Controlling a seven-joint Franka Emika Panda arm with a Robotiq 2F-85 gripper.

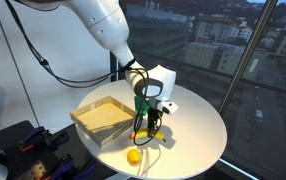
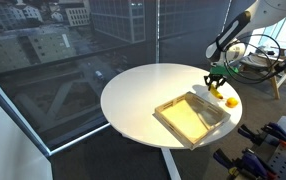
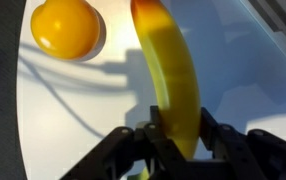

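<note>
1. Leftmost in an exterior view, a shallow wooden tray (image 1: 103,118) with a pale inside lies on the round white table (image 1: 198,135).
2. Just right of the tray's corner, the gripper (image 1: 149,112) hangs from the white arm (image 1: 103,25). Its jaws are clenched on a banana (image 1: 141,128), which is held roughly level close above the tabletop. Whether the banana touches the table cannot be told.
3. Below the banana, near the table's front edge, a round yellow fruit (image 1: 133,157) rests apart from the tray.
4. In the wrist view the round yellow fruit (image 3: 65,27) sits at the upper left on the table (image 3: 63,110). The banana (image 3: 173,75) runs down the middle. The gripper (image 3: 176,125) grasps its lower part, with dark fingers (image 3: 215,132) pressed against both sides.
5. In an exterior view from the far side, the tray (image 2: 191,118) comes first, then the gripper (image 2: 215,78) with the banana (image 2: 215,88) near the table's rim (image 2: 133,120), and the fruit (image 2: 231,101) just beside them.
</note>
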